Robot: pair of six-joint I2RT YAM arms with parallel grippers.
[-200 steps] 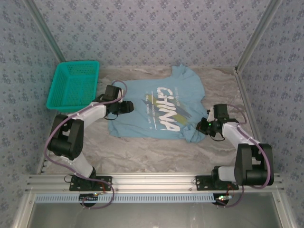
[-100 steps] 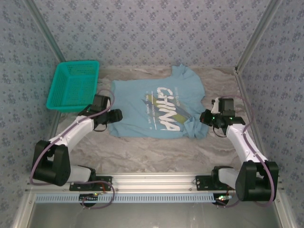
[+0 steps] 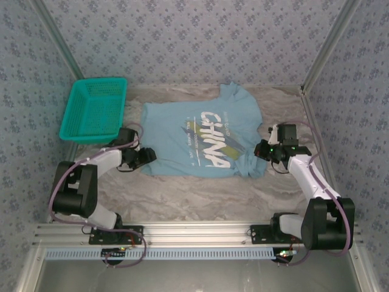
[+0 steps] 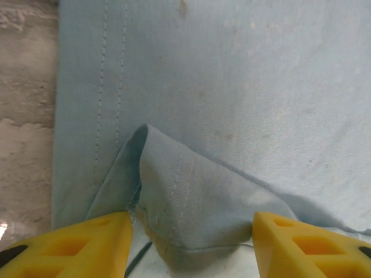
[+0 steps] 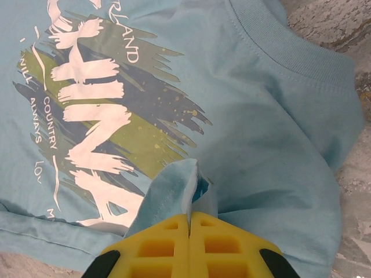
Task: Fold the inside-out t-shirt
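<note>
The t-shirt (image 3: pixel 200 137), light blue with a "CHINA" print facing up, lies spread on the marble table. My left gripper (image 3: pixel 148 157) sits low at its near-left hem corner. In the left wrist view that gripper (image 4: pixel 191 223) is open, and a raised fold of stitched hem (image 4: pixel 185 191) stands between the yellow fingers (image 4: pixel 93 243) without being pinched. My right gripper (image 3: pixel 260 150) is at the shirt's right side. In the right wrist view it (image 5: pixel 189 217) is shut on a small peak of shirt cloth (image 5: pixel 168 191) beside the print, below the collar (image 5: pixel 272 40).
A teal mesh basket (image 3: pixel 94 109) stands at the back left, just beyond the left arm. Patterned walls and metal posts (image 3: pixel 325 45) close in the sides and back. Bare marble table (image 3: pixel 200 194) lies between the shirt and the aluminium rail (image 3: pixel 194 231).
The left gripper has drawn back off the shirt toward me, to its near-left corner. The right gripper moved slightly away from me, still shut on the cloth.
</note>
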